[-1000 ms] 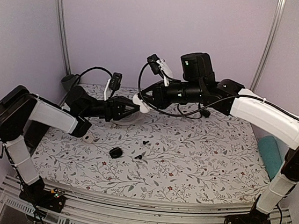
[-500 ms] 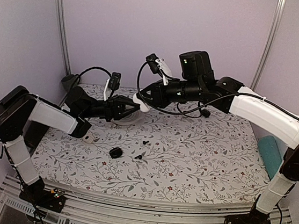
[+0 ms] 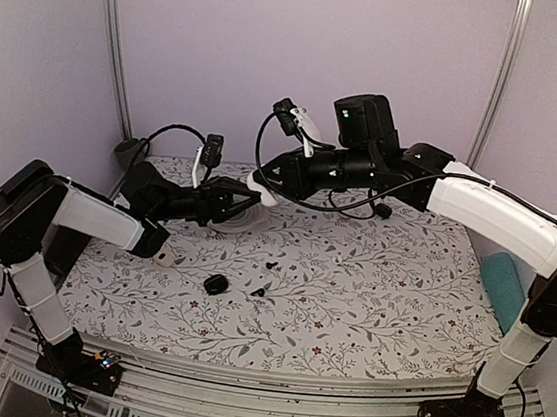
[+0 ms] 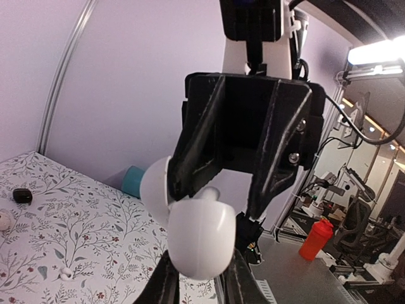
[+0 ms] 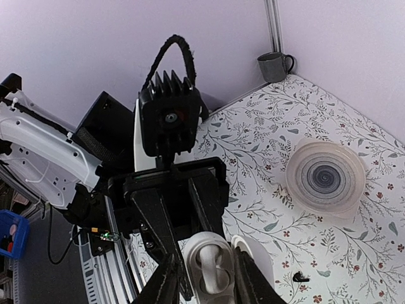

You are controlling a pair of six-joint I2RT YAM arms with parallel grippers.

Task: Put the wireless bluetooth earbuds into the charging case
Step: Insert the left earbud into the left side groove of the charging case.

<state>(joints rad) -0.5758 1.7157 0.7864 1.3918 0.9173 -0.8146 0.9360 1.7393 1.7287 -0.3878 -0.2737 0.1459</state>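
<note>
My left gripper (image 3: 252, 197) is shut on the white charging case (image 3: 259, 192) and holds it in the air above the back of the table. In the left wrist view the case (image 4: 202, 237) sits between my fingers with its lid (image 4: 154, 187) swung open. From above, in the right wrist view, the open case (image 5: 212, 269) shows one white earbud (image 5: 215, 272) lying in a well. My right gripper (image 5: 205, 282) stands open, its fingers either side of the case and apart from the earbud. Its black body (image 4: 247, 126) faces the left wrist camera.
A clear round dish (image 5: 324, 175) lies on the floral table below the case. A grey mug (image 5: 275, 65) stands at the back corner. Small black bits (image 3: 216, 284) (image 3: 259, 290) lie mid-table. A teal object (image 3: 505, 280) rests at the right edge.
The right gripper's jaws have spread apart over the case. Both arms have barely moved, and the left still holds the case.
</note>
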